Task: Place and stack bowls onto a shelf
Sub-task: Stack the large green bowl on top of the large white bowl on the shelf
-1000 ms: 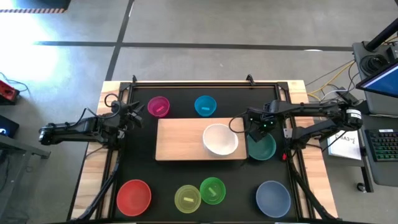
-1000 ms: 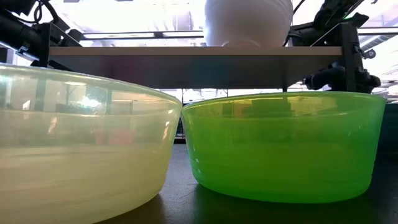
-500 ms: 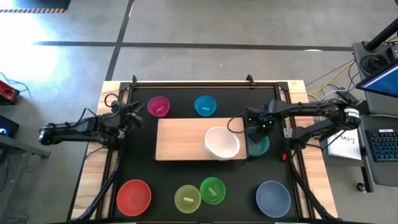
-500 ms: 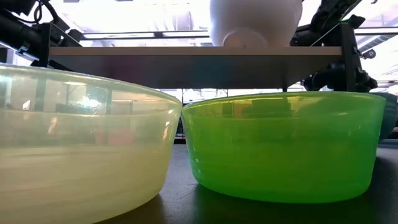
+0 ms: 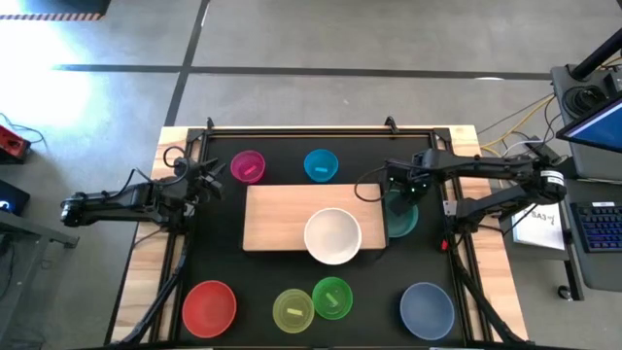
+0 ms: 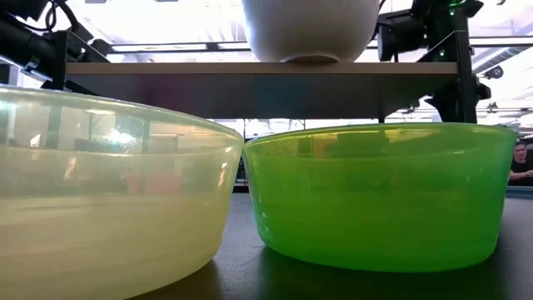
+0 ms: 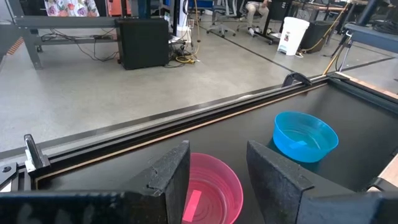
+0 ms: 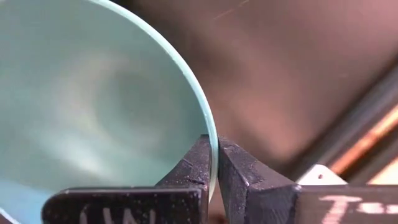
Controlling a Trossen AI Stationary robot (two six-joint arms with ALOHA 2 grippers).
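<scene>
- Clenched on the rim of the teal-green bowl (image 8: 93, 112): right gripper (image 8: 212, 163), one finger inside the wall, one outside, seen close in the right wrist view.
- High view: right gripper (image 5: 401, 194) sits right of centre, at the right end of the shelf (image 5: 277, 219); teal-green bowl (image 5: 404, 222) shows partly under it, just beside the shelf's right edge.
- Left gripper (image 5: 207, 181) at centre left of the high view, jaws released and holding nothing; it hangs just left of the magenta bowl (image 5: 248, 166).
- Left wrist view: both dark fingers (image 7: 171, 174) apart, magenta bowl (image 7: 208, 193) between and beyond them, cyan bowl (image 7: 305, 135) farther to the right of frame.
- White bowl (image 5: 332, 235) on the shelf, toward its lower right, its edge reaching over the shelf's lower edge.
- Low view: white bowl (image 6: 310, 29) on top of the shelf board (image 6: 166, 68), top centre of frame.
- Cyan bowl (image 5: 321, 165) above the shelf, upper centre.
- Bottom row on the black mat (image 5: 214, 253), left to right: red bowl (image 5: 210, 306), yellow-green bowl (image 5: 293, 310) touching bright green bowl (image 5: 332, 297), slate-blue bowl (image 5: 427, 310).
- Low view foreground: yellow-green bowl (image 6: 108, 192) left, bright green bowl (image 6: 379, 196) right, rims meeting.
</scene>
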